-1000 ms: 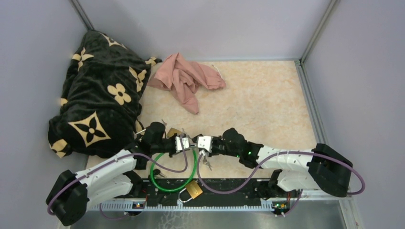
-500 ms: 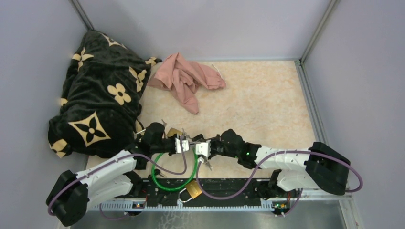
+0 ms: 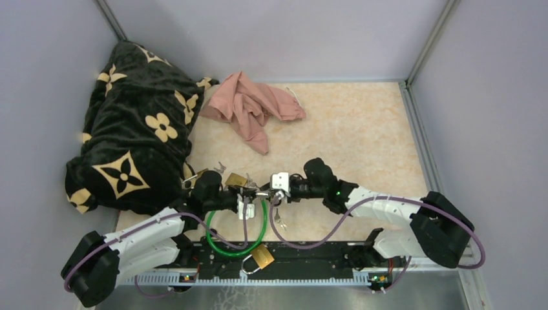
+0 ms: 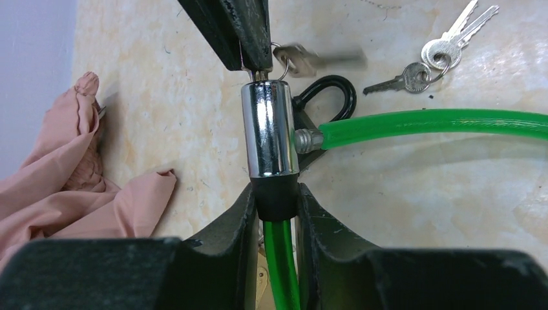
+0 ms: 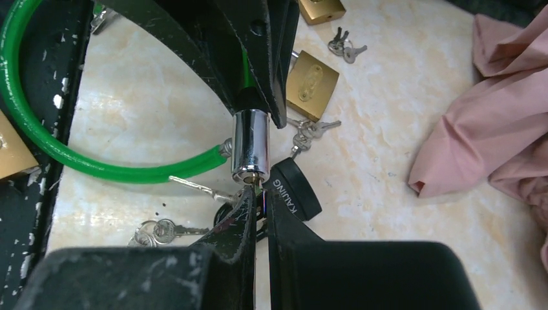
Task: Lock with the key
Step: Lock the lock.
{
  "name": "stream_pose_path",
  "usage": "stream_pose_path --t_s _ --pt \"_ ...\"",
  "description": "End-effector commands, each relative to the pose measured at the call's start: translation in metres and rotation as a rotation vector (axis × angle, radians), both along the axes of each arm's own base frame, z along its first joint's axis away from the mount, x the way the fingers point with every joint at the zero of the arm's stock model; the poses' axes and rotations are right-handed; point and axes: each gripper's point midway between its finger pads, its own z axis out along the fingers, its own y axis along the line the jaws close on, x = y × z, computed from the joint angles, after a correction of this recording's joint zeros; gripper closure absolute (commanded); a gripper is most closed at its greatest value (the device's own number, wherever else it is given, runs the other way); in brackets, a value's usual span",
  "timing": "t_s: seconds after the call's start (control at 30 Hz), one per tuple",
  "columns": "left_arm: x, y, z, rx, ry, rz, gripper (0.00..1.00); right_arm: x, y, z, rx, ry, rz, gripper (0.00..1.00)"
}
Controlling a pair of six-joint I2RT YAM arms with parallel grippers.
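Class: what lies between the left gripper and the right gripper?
The cable lock's chrome cylinder: left gripper clamps its black collar, right gripper meets its keyhole end. The left wrist view shows it best.

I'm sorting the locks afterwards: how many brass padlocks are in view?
3. A padlock on the black rail; a second padlock beside the steel barrel; a third padlock beyond it. Others may be hidden.

Bright, even overhead light, shadows soft and faint. Left wrist view: glare streaks on the chrome lock (image 4: 269, 129), hanging key (image 4: 320, 59) motion-blurred, near fingers (image 4: 220, 252) soft at frame bottom. Top view sharp; black blanket (image 3: 129, 123) loses detail.
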Motion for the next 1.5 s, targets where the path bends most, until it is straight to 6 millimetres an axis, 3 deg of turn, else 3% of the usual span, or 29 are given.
stream_pose_path --t_s 0.0,0.27,0.4,0.53,0.6,0.67,0.7,0.77,0.83,0.93,1.03,1.2,1.47 --pt "-0.003 0.021 -0.028 0.114 -0.012 0.021 1.0 0.011 -0.004 -0.005 -0.049 0.142 -0.027 1.0" --pt "-0.004 0.017 -0.024 0.09 -0.019 0.0 1.0 0.006 -0.004 -0.006 -0.031 0.237 -0.024 0.99" --pt "-0.003 0.014 -0.022 0.083 -0.023 -0.008 1.0 0.006 -0.005 0.001 -0.018 0.251 -0.046 0.63" --pt "-0.004 0.013 -0.021 0.079 -0.023 -0.015 1.0 0.013 -0.009 0.023 0.064 0.264 -0.12 0.43" --pt "-0.004 0.013 -0.02 0.075 -0.027 -0.019 1.0 0.014 -0.013 0.037 0.111 0.301 -0.115 0.38" --pt "-0.004 0.013 -0.019 0.073 -0.027 -0.018 1.0 0.021 -0.018 0.051 0.161 0.351 -0.147 0.16" --pt "-0.005 0.012 -0.019 0.072 -0.027 -0.02 1.0 0.024 -0.019 0.057 0.187 0.39 -0.16 0.13" --pt "-0.005 0.012 -0.019 0.07 -0.028 -0.021 1.0 0.024 -0.018 0.064 0.215 0.489 -0.116 0.18" --pt "-0.005 0.012 -0.018 0.068 -0.029 -0.021 1.0 0.02 -0.01 0.062 0.184 0.606 -0.079 0.4" --pt "-0.004 0.011 -0.017 0.065 -0.026 -0.018 1.0 0.022 0.0 0.044 0.111 0.864 -0.143 0.55" --pt "-0.005 0.011 -0.017 0.06 -0.023 -0.021 1.0 0.025 0.001 0.02 0.089 0.919 -0.226 0.55" --pt "-0.005 0.011 -0.017 0.061 -0.018 -0.017 1.0 0.01 0.018 0.001 0.037 0.91 -0.188 0.47" --pt "-0.005 0.011 -0.016 0.061 -0.008 -0.015 1.0 0.002 0.024 -0.03 -0.022 0.953 -0.192 0.56"
